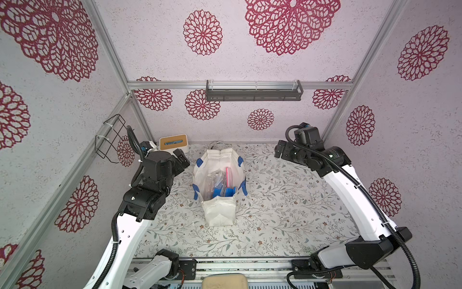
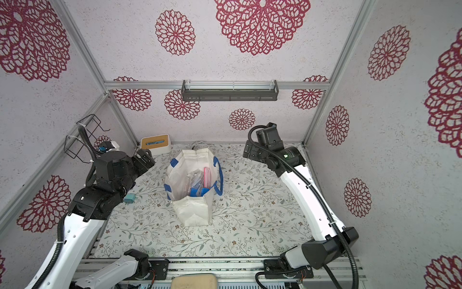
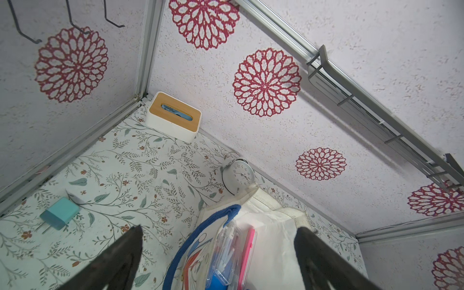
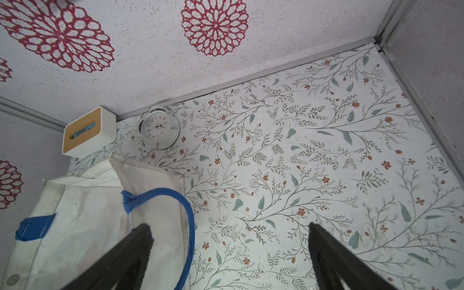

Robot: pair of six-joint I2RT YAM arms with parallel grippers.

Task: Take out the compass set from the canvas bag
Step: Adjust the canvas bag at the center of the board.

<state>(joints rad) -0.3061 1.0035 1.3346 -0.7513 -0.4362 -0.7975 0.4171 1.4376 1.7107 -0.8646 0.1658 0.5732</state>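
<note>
Between left gripper (image 1: 182, 160) and right gripper (image 1: 279, 150), upright on flowered table (image 1: 287, 200): canvas bag (image 1: 219, 212), mouth open.
Both pairs of jaws spread wide, holding nothing; between left jaws, seen inside bag, clear plastic case (image 3: 226, 246) and pink flat item (image 3: 247, 251); just beside right jaws, blue handle (image 4: 192, 226) of bag.

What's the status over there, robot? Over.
Both open, empty: left gripper and right gripper flank the canvas bag. Compass set, apparently the clear case, inside bag, untouched. Pink case packed beside it.
</note>
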